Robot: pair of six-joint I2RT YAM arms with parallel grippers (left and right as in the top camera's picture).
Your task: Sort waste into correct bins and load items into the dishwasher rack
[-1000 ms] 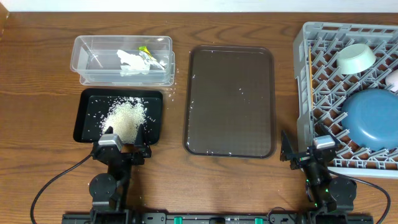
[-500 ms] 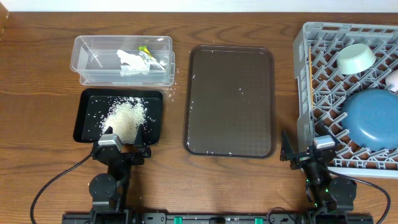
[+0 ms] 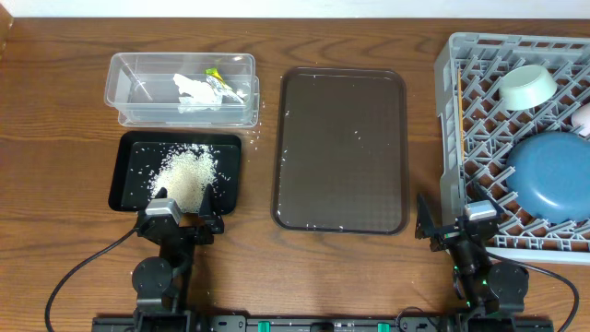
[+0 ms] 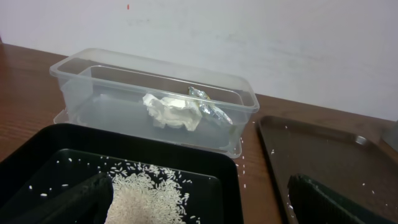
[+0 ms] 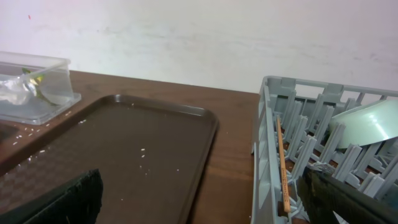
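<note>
White rice (image 3: 187, 172) lies heaped in the black tray (image 3: 130, 155), also seen in the left wrist view (image 4: 152, 198). Crumpled white paper (image 3: 195, 92) and a yellow-green wrapper (image 3: 215, 76) lie in the clear tub (image 3: 138, 66). The grey rack (image 3: 449, 111) holds the blue plate (image 3: 553, 175), the mint green bowl (image 3: 527, 85), a chopstick (image 3: 459, 101) and part of a pink cup (image 3: 583, 117) at the frame edge. My left gripper (image 3: 184, 219) is open and empty at the tray's near edge. My right gripper (image 3: 454, 226) is open and empty by the rack's near left corner.
A dark brown serving tray (image 3: 341, 152) with a few stray rice grains lies between the bins and the rack. Loose grains are scattered on the wood next to the tub (image 3: 259, 115). A white wall stands behind the table.
</note>
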